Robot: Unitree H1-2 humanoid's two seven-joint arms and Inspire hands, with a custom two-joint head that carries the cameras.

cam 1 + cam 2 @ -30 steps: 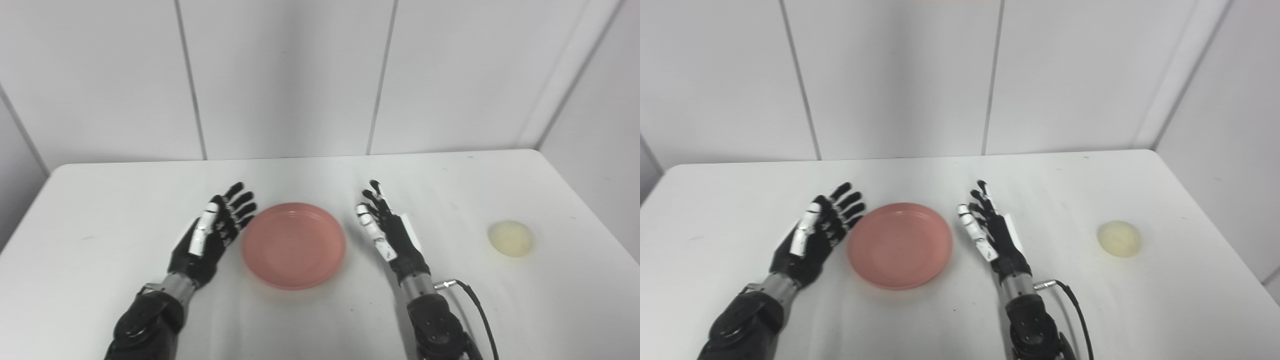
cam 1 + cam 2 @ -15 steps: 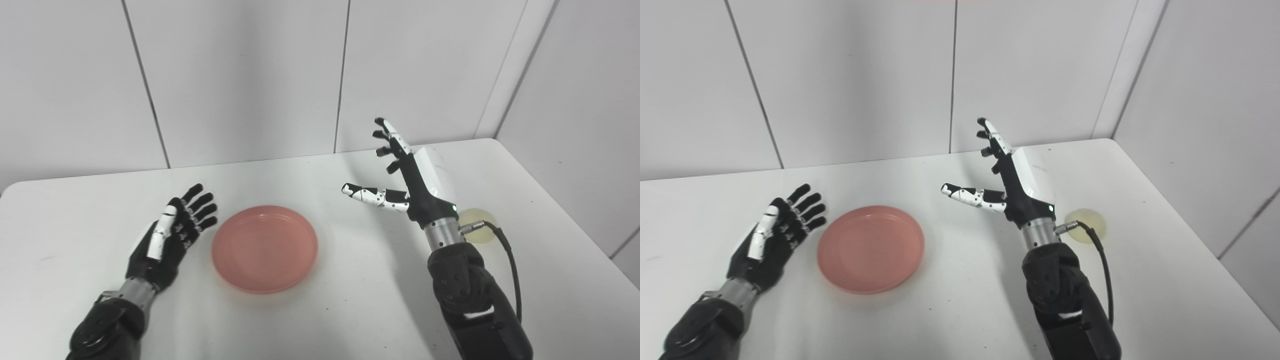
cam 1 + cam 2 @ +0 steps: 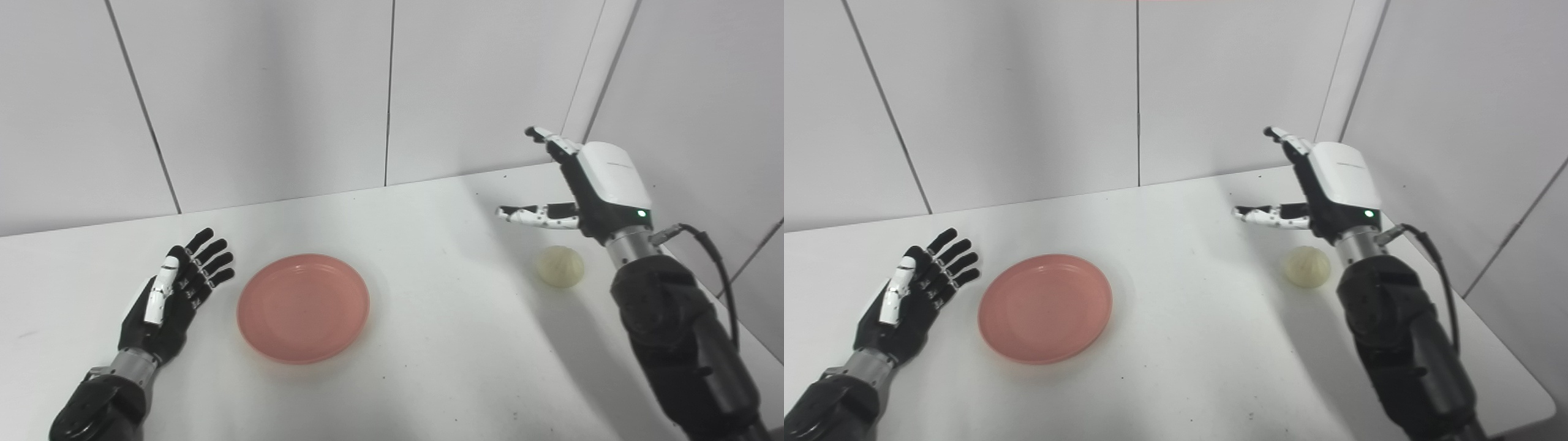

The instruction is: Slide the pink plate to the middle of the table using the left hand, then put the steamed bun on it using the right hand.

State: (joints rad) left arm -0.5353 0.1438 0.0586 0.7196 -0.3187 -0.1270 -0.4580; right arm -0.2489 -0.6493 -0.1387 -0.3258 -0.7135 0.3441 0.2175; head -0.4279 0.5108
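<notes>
Fingers of the right hand (image 3: 582, 184) spread empty above the pale round steamed bun (image 3: 560, 266), poised to grasp; right of the shallow pink plate (image 3: 303, 308), whose left side the open left hand (image 3: 174, 294) flanks.

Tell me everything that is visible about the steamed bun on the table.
The steamed bun is a small, round, pale cream dome with faint pleats running to its top. It looks soft and matte. It sits upright on the white table, at the right side, far from the pink plate. Nothing touches it: the right hand hovers open above it, thumb spread.
</notes>
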